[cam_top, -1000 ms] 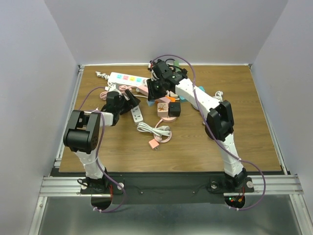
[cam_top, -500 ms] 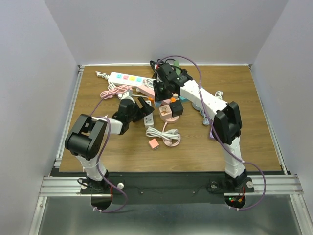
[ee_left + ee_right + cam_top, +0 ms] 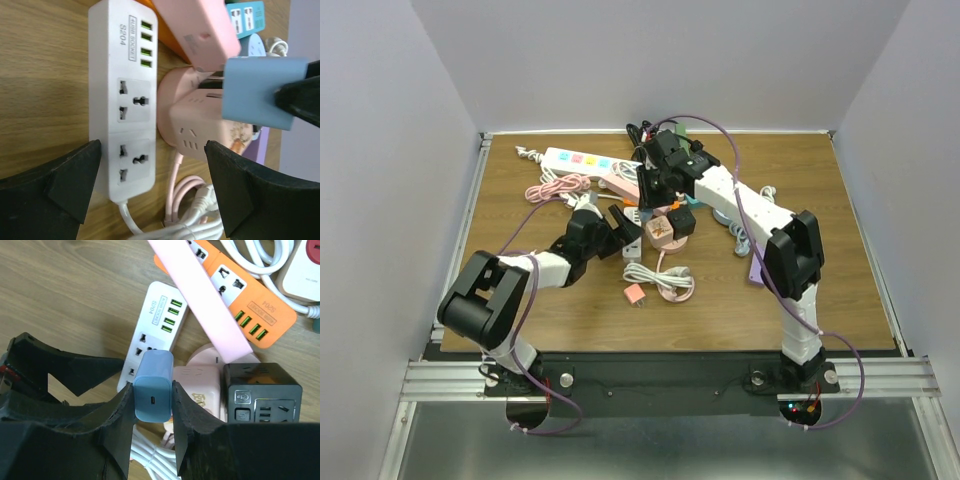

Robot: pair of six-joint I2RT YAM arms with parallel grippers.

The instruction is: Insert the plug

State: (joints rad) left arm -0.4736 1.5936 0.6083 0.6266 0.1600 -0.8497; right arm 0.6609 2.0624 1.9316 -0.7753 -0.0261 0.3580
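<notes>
A blue plug (image 3: 153, 386) is pinched between my right gripper's (image 3: 153, 392) fingers, hanging above the white power strip (image 3: 157, 325) with green USB ports and two sockets. In the left wrist view the plug (image 3: 260, 92) hangs to the right of the strip (image 3: 127, 75), above a pink cube socket (image 3: 200, 125). My left gripper (image 3: 152, 187) is open wide around the cable end of the strip, its left finger (image 3: 60, 190) at the strip's edge. In the top view both grippers meet mid-table, the left (image 3: 620, 228) and the right (image 3: 657, 192).
A pink strip (image 3: 200, 295) lies over an orange strip (image 3: 240, 290). A black cube socket (image 3: 262, 390) sits beside the pink cube. A coiled white cable (image 3: 665, 275), a small pink plug (image 3: 635, 294) and a long white strip (image 3: 578, 159) lie around.
My left gripper has moved right towards the table's middle, and the white strip has shifted right with it. My right gripper with the blue plug has moved slightly right and nearer.
</notes>
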